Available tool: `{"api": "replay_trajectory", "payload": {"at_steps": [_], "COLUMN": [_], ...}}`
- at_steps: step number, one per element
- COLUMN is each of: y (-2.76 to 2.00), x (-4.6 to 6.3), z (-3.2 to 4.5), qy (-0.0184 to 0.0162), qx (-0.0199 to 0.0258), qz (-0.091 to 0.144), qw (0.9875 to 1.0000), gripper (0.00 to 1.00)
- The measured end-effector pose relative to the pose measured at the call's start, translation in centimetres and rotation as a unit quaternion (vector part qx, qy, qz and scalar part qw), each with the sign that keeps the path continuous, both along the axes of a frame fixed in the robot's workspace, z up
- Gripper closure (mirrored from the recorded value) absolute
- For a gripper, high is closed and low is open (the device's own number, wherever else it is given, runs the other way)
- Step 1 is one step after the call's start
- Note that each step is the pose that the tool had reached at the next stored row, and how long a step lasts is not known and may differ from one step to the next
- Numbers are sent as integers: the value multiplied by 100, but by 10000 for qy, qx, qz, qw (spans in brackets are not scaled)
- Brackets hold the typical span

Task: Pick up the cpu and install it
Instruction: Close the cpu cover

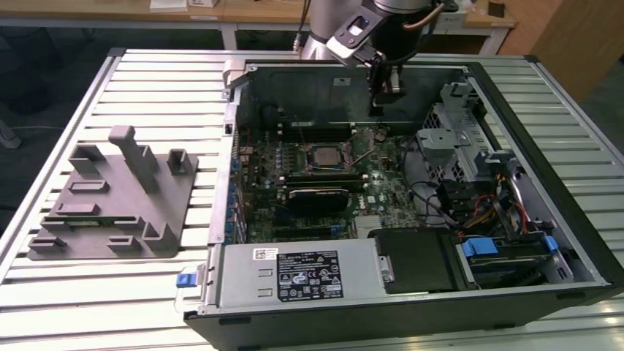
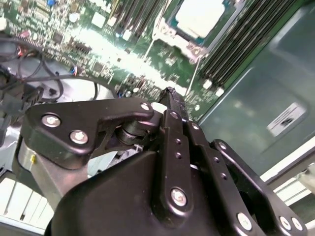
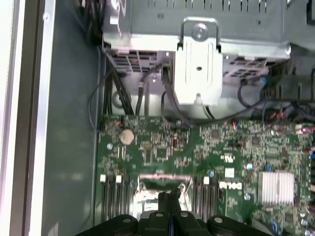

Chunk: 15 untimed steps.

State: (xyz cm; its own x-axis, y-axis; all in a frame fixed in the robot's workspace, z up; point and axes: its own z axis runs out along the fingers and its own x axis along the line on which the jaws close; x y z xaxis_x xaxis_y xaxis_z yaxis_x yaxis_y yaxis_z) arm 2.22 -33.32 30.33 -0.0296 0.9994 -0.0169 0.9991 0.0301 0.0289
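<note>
The cpu (image 1: 320, 156), a small square chip with a pale silver top, lies flat in the socket in the middle of the green motherboard (image 1: 381, 157) inside the open computer case. In the second wrist view the cpu (image 2: 199, 17) sits within the socket's metal frame. My gripper (image 1: 378, 110) hangs above the board's far part, beyond the cpu and a little toward the exterior view's right, apart from it. Its black fingers (image 2: 172, 98) are pressed together at the tip with nothing between them. In the first wrist view the gripper (image 3: 169, 195) points down at the socket frame.
Long black memory slots (image 1: 317, 131) flank the socket. A metal drive cage (image 1: 458, 124) and cable bundles fill the case on the exterior view's right. A power supply (image 1: 292, 274) sits at the near side. A grey plastic tray (image 1: 107, 197) with upright blocks stands outside the case.
</note>
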Motion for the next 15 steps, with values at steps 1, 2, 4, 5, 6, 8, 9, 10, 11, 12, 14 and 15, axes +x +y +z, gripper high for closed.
{"api": "replay_trajectory", "payload": {"at_steps": [1, 2, 4, 5, 6, 8, 9, 10, 11, 12, 14, 15], "y": [0, 0, 0, 0, 0, 0, 0, 0, 0, 0, 0, -1], "x": [25, 44, 79, 97, 116, 156, 173, 189, 202, 214, 232, 239], "z": [-9, -21, -51, -68, -85, -123, -141, -159, -177, -195, -231, -249], "qy": [3, 4, 8, 10, 12, 19, 23, 27, 31, 34, 38, 39], "qx": [0, -1, -2, -1, -1, -1, -1, 0, -1, -1, -1, -1], "qz": [0, 0, 0, 0, 0, 0, 0, 0, 0, 0, 0, 0], "qw": [10000, 10000, 10000, 10000, 10000, 10000, 10000, 10000, 10000, 10000, 10000, 10000], "gripper": [89, 89, 89, 89, 89, 89, 89, 89, 89, 89, 89, 89]}}
